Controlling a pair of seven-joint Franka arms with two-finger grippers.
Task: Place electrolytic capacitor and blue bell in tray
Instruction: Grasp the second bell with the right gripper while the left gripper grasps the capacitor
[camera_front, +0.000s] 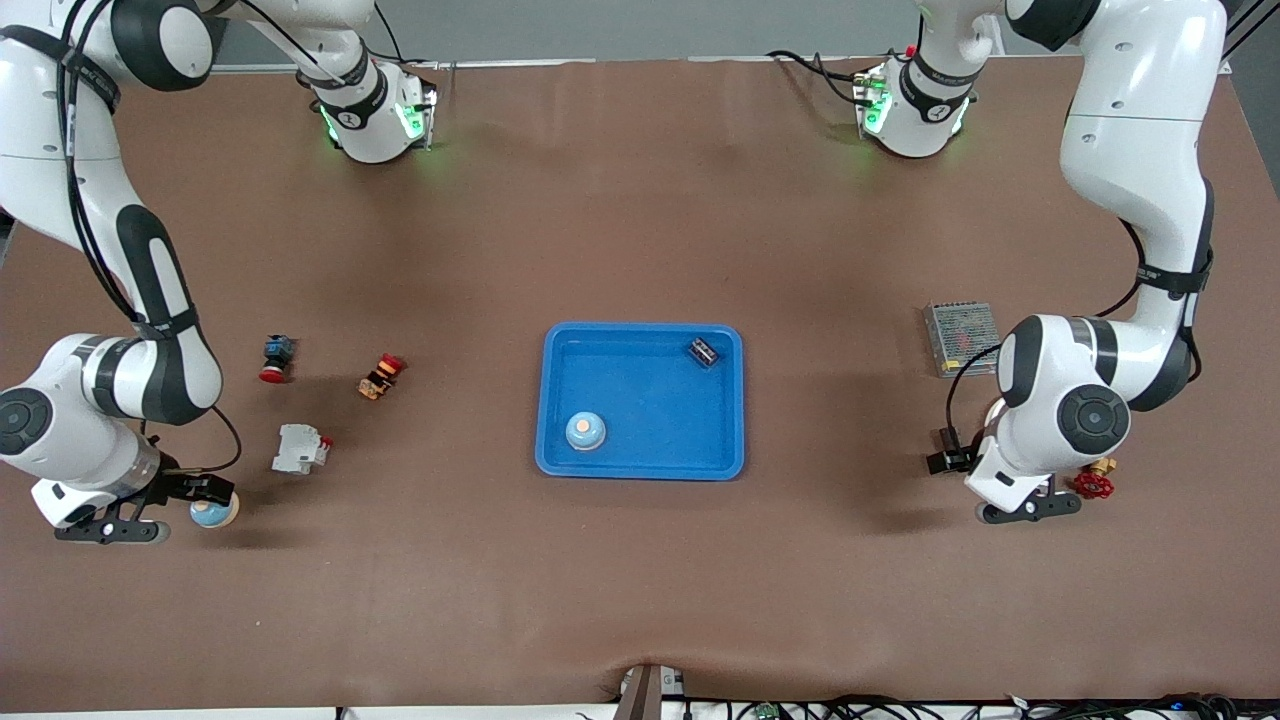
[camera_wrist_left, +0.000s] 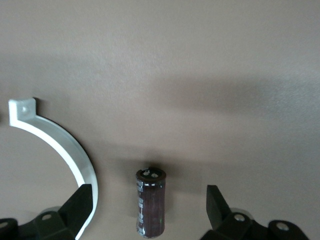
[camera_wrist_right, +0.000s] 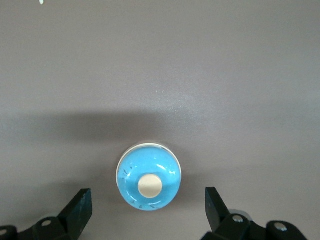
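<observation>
The bright-blue tray (camera_front: 640, 465) lies mid-table and holds a light-blue bell (camera_front: 585, 431) and a small dark component (camera_front: 704, 351). A second blue bell (camera_front: 213, 514) sits on the table at the right arm's end. My right gripper (camera_front: 203, 491) is low over it and open; in the right wrist view the bell (camera_wrist_right: 149, 177) lies between the spread fingers of the gripper (camera_wrist_right: 147, 204). My left gripper (camera_front: 947, 462) is low over the table at the left arm's end and open. A dark cylindrical capacitor (camera_wrist_left: 150, 201) lies between its fingers (camera_wrist_left: 149, 201), untouched.
A white ring clamp (camera_wrist_left: 55, 145) lies beside the capacitor. A metal power supply (camera_front: 960, 338) and a red valve (camera_front: 1093, 485) are near the left arm. Two red-capped buttons (camera_front: 277, 358) (camera_front: 381, 376) and a white breaker (camera_front: 300, 449) lie near the right arm.
</observation>
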